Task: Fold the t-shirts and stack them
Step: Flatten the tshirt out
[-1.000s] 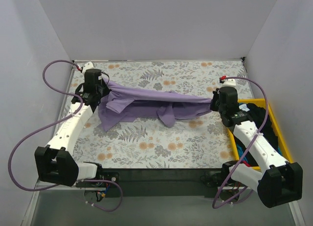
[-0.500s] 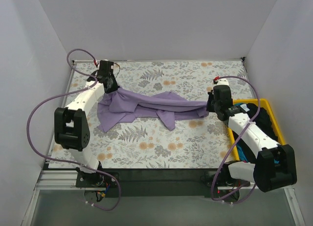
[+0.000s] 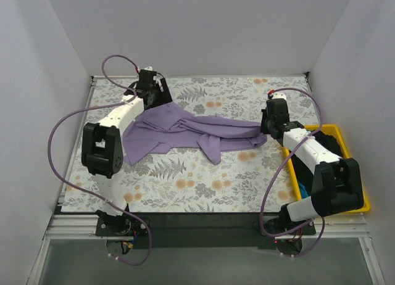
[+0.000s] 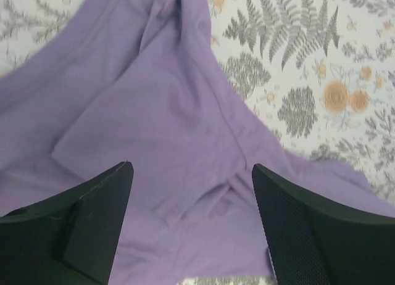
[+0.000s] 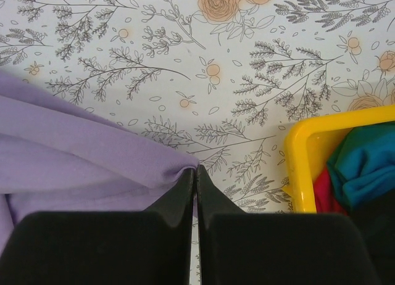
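A lavender t-shirt [image 3: 185,129] lies crumpled across the back middle of the floral table. My left gripper [image 3: 159,95] hovers open over its back left part, and in the left wrist view the wide-apart fingers [image 4: 192,168] hold nothing, with purple fabric [image 4: 166,112] below them. At the shirt's right end, my right gripper [image 3: 266,128] is shut on a pinched edge of the cloth [image 5: 74,149], its fingertips [image 5: 197,168] pressed together. A bright blue t-shirt [image 5: 364,168] and a black one [image 3: 327,146] sit bundled in the yellow tray.
The yellow tray [image 3: 363,202] stands at the right edge of the table, its rim [image 5: 296,155] just right of my right gripper. Something red [image 5: 324,195] lies in it too. White walls enclose the table on three sides.
The left gripper has opened and let go of the lavender shirt while moving toward the back right. The shirt has slumped onto the table. The right gripper keeps its hold.
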Controlling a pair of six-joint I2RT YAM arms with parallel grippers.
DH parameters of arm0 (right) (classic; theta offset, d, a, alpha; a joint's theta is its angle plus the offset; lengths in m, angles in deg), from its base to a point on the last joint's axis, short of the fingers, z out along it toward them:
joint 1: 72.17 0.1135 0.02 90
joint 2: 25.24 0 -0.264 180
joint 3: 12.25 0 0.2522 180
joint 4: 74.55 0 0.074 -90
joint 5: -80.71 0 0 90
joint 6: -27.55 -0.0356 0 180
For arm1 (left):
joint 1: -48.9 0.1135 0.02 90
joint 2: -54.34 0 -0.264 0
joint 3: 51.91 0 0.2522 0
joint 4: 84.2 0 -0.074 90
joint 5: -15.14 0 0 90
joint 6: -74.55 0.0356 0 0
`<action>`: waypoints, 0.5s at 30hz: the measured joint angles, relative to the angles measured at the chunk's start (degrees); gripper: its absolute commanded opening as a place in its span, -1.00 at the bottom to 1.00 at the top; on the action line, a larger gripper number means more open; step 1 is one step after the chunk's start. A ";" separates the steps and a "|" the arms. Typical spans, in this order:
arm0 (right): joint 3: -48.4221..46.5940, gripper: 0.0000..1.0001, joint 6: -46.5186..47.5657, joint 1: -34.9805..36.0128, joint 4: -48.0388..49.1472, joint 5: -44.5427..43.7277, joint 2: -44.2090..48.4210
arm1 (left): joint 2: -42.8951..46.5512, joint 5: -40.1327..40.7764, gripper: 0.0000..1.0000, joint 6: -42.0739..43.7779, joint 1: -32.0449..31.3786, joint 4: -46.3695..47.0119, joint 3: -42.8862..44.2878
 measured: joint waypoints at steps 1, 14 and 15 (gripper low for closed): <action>0.00 -0.94 0.00 -0.15 0.00 0.00 -0.13 | 1.95 -0.44 0.57 -0.50 -0.13 0.59 -2.69; 2.01 -0.97 1.51 -0.42 1.75 4.33 -0.17 | 21.97 -2.58 0.55 -10.75 9.60 8.24 -32.30; 2.01 -0.97 1.53 -0.42 1.60 4.42 -0.17 | 22.97 -2.12 0.55 -10.97 9.92 7.74 -34.07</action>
